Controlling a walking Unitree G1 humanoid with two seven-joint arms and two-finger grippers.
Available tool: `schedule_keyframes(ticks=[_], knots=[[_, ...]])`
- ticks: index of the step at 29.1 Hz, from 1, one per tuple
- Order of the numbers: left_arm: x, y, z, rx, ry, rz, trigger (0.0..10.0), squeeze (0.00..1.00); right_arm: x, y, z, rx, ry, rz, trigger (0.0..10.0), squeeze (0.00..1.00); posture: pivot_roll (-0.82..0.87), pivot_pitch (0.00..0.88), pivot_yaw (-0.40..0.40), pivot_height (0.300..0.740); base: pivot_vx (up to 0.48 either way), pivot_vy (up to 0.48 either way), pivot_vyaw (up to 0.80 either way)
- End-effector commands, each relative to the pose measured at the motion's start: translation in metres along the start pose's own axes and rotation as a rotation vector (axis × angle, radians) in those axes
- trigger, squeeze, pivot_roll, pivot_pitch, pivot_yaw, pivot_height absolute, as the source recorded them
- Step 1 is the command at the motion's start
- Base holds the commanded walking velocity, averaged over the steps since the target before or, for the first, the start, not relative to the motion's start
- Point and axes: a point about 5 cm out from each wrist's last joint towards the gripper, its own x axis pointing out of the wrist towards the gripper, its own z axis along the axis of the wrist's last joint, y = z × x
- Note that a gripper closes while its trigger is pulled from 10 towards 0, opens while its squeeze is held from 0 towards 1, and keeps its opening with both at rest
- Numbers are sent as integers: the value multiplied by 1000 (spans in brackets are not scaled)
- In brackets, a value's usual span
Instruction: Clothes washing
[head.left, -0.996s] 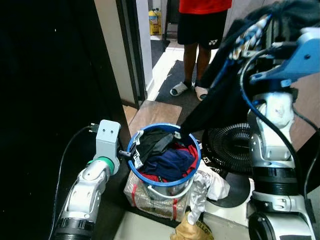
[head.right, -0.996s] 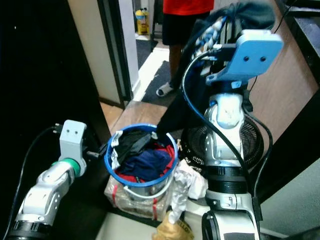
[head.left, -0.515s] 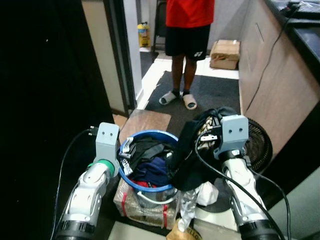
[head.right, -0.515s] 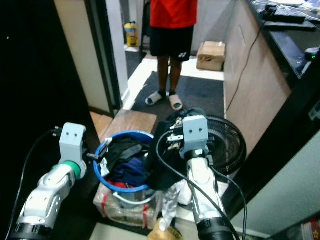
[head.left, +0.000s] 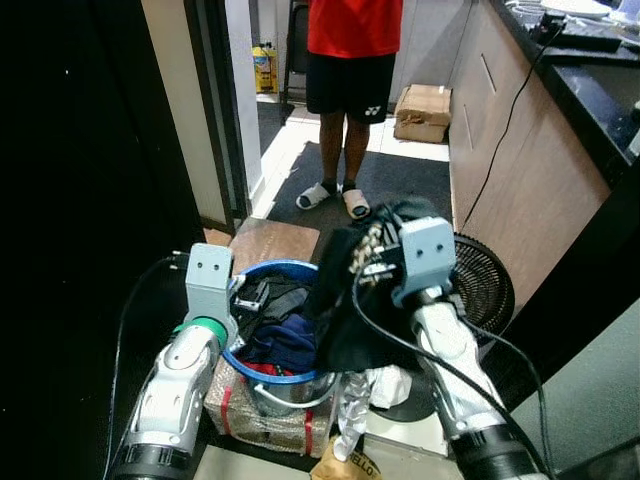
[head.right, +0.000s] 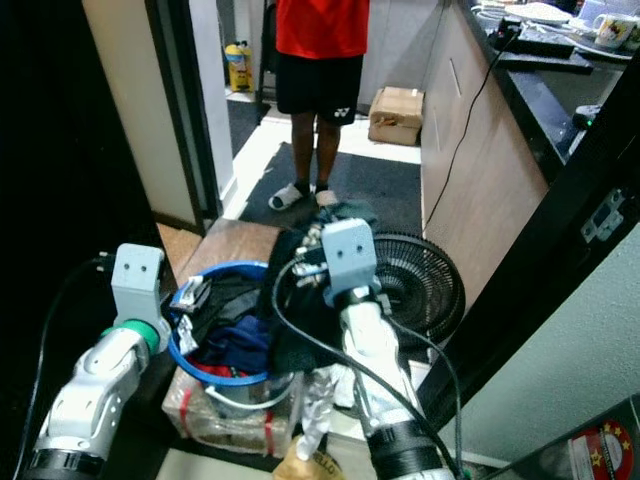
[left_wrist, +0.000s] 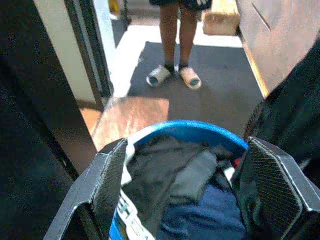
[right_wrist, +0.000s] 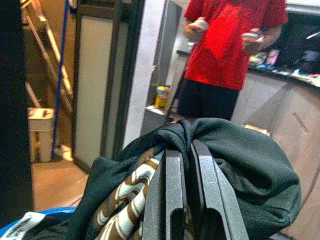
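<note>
- Right gripper (head.left: 375, 250), in the left eye view, is raised above the right rim of the blue laundry basket (head.left: 262, 365), its fingers buried in a dark green garment (head.left: 345, 320) that drapes from it over the basket's edge. The basket stands on a plastic-wrapped bundle (head.left: 265, 412), with a black floor fan (head.left: 482, 288) just beside it. A person (head.left: 350, 60) in a red shirt and black shorts stands on the dark mat beyond.
- Right eye view: the left gripper (head.right: 193, 296) sits at the basket's left rim, over the dark clothes (head.right: 228, 345) piled inside.
- Left wrist view: the left fingers (left_wrist: 111, 182) stand wide apart, framing the basket and the clothes in it, gripping nothing.
- Right wrist view: the right fingers (right_wrist: 175, 200) are pressed close together, clamped on the dark green garment, which bunches over their tips; a brown-and-white striped cloth (right_wrist: 127, 197) hangs with it.
</note>
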Motion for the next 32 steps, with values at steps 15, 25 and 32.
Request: schedule_keyframes(ticks=[15,25,32], knots=[[4,-3,8,12,-36,9,10000,0,-8,-5,-7,48,39,-49,10000,0,75,0,14,740,0,0,-107],[5,-3,13,14,-49,0,10000,0,3,-17,7,66,-13,-98,10000,0,79,0,25,740,0,0,-800],[4,-2,15,21,-52,-3,10000,0,3,-16,8,74,-15,-104,10000,0,85,0,34,740,0,0,-800]])
